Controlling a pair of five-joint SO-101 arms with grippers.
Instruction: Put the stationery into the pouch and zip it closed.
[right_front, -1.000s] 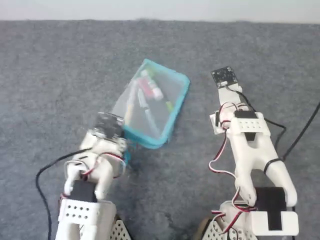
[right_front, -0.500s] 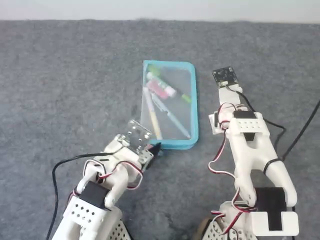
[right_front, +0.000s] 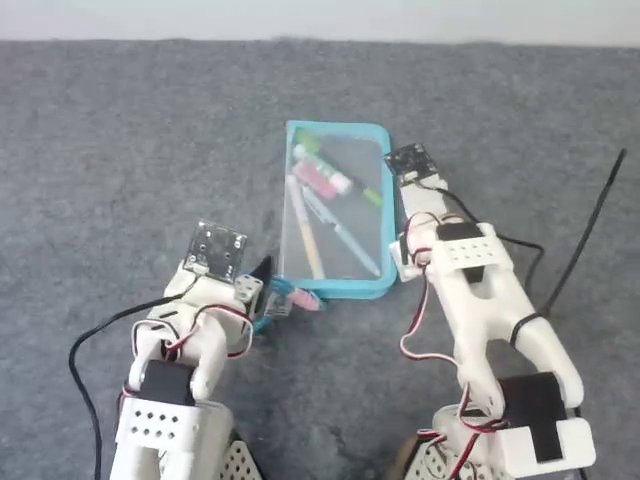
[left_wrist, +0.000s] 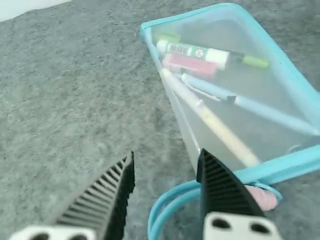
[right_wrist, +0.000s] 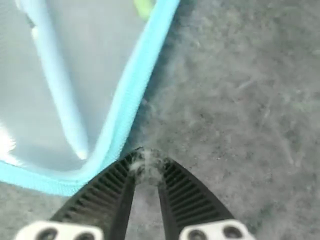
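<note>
Readying to zip pouch (right_front: 338, 210).
Hovering left claw (left_wrist: 166, 159), wide and empty, over pull loop (left_wrist: 162, 202); right claw (right_wrist: 146, 161) pinched shut, empty, beside pouch. Next, likely: pinch loop.

turquoise-edged clear pouch (right_front: 340, 291), speckled grey table (right_front: 120, 130)

The high camera looks down on the whole table (right_front: 120, 120); both my wrist cameras face the same pouch (right_front: 340, 291), very near.
</note>
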